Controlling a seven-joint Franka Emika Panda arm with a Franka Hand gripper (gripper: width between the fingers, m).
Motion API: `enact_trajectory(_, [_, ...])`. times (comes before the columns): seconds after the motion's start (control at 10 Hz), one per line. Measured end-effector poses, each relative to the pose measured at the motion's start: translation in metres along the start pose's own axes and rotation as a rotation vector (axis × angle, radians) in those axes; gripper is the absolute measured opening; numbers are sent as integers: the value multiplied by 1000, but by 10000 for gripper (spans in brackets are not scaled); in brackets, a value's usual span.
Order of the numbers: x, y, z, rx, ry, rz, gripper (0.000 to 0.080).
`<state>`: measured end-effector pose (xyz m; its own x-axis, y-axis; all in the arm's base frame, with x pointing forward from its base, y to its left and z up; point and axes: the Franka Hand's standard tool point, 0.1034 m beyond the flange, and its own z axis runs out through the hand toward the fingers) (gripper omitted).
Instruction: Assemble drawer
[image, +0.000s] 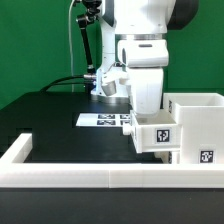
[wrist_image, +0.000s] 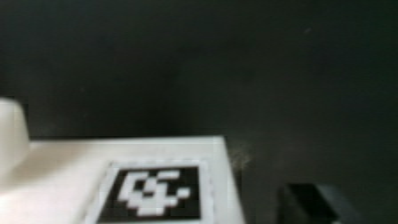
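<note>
A small white open-top tray (image: 158, 134) with a square tag on its front sits right below my gripper (image: 146, 112), against the left side of the tall white casing (image: 200, 125). The gripper's fingers are hidden behind or inside the tray in the exterior view. In the wrist view a white tagged surface of a drawer part (wrist_image: 157, 190) lies under the hand, and one dark fingertip (wrist_image: 320, 202) shows beside it with a strip of black table between them. The other finger does not show. A second tray is out of view.
The marker board (image: 104, 120) lies flat on the black table behind and to the left of the tray. The long low white rail (image: 90, 177) runs along the front edge and turns up the left side (image: 18, 150). Cables hang behind the arm.
</note>
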<state>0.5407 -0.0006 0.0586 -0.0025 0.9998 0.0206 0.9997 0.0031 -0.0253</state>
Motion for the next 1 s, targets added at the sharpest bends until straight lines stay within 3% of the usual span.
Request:
enact_trajectory(0.1, [-2, -1, -5, 9, -5, 1, 342])
enact_trajectory(0.2, [-4, -1, -11, 18, -10, 3, 623])
enact_trajectory(0.6, [-10, -1, -37, 31, -31, 5, 647])
enact_trajectory(0.8, [-25, -1, -54, 50, -47, 14, 649])
enact_trajectory(1.0, [-50, 1, -58, 51, -50, -7, 649])
